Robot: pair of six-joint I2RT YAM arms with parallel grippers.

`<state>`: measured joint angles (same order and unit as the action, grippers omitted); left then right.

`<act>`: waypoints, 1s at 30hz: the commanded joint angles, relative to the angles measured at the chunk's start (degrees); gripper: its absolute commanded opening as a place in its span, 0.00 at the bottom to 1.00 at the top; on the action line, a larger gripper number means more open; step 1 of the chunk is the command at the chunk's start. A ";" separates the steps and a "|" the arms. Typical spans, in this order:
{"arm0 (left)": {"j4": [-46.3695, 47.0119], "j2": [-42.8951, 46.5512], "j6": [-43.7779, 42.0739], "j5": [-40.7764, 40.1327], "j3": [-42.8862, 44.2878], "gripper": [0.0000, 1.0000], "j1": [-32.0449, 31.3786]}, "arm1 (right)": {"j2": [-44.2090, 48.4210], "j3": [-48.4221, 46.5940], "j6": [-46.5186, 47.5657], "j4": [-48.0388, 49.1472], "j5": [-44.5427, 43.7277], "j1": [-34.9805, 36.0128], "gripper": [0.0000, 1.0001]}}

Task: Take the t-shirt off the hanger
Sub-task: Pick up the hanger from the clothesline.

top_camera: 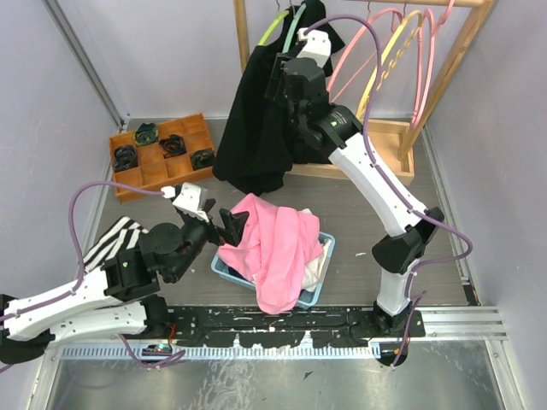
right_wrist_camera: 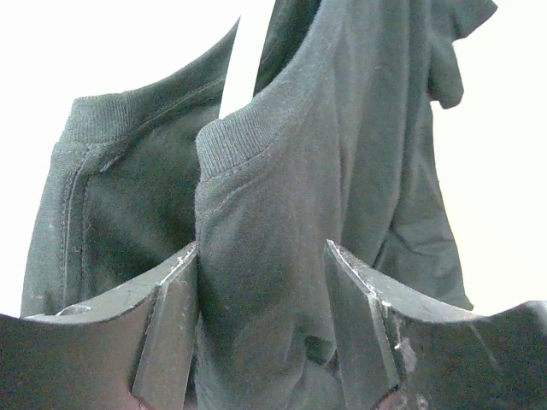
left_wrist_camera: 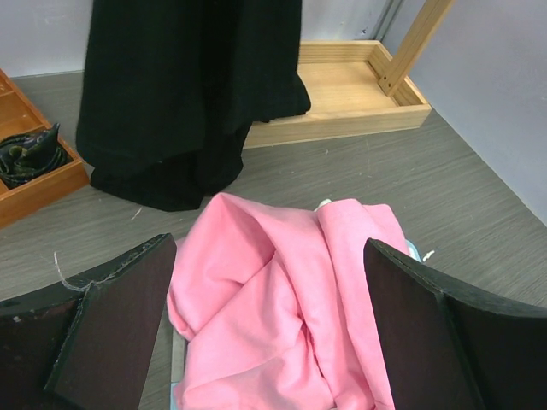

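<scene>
Right wrist view: my right gripper is part open around a fold of the black t-shirt, which hangs on its hanger at the wooden rack; my left gripper gapes wide, empty, over pink cloth

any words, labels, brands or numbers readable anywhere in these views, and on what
None: no words, labels, brands or numbers can be read in any view.
The t-shirt, pink cloth, tray, bin and rack show no print.
</scene>
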<state>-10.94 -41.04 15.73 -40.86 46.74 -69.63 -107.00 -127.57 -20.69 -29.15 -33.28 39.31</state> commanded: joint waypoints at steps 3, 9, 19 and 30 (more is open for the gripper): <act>3.33 -1.34 0.96 0.74 0.03 0.98 0.19 | 5.32 2.17 3.82 1.48 -3.41 -0.19 0.62; 3.38 -1.85 0.98 0.89 0.31 0.98 0.19 | 5.83 2.41 5.07 1.69 -3.09 -1.63 0.60; 3.73 -2.29 0.55 0.79 0.57 0.98 0.17 | 5.75 1.66 4.66 0.89 -1.00 -4.50 0.55; 3.82 -2.29 0.18 0.53 0.98 0.98 0.16 | 3.20 -3.21 6.91 0.90 0.28 -5.61 0.41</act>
<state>-9.41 -43.44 16.08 -39.70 46.74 -69.63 -103.90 -126.56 -15.29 -29.87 -33.36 34.65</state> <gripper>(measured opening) 0.982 0.445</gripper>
